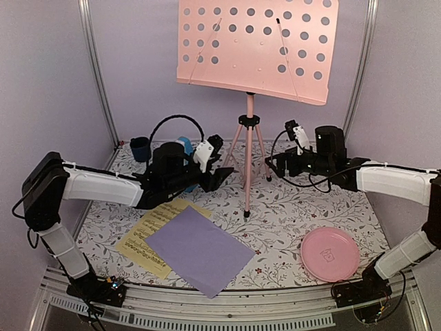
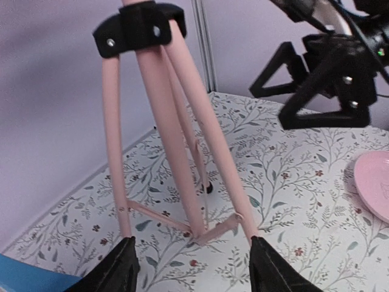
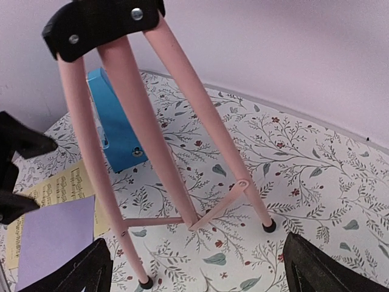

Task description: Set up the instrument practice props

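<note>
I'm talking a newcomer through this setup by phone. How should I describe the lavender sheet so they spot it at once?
Start at the pink music stand on the floral table. In front of it, to the left, two papers lie overlapped. The lavender sheet is the top one, plain, while the yellow sheet beneath shows music notation.

Metronome [image 1: 185,143] mostly behind left arm [image 1: 103,186], desk [image 1: 258,72] top cropped, yellow sheet [image 1: 141,241] half-covered

A pink plate [image 1: 318,243] sits near right, a dark blue cup [image 1: 140,148] far left.
</note>
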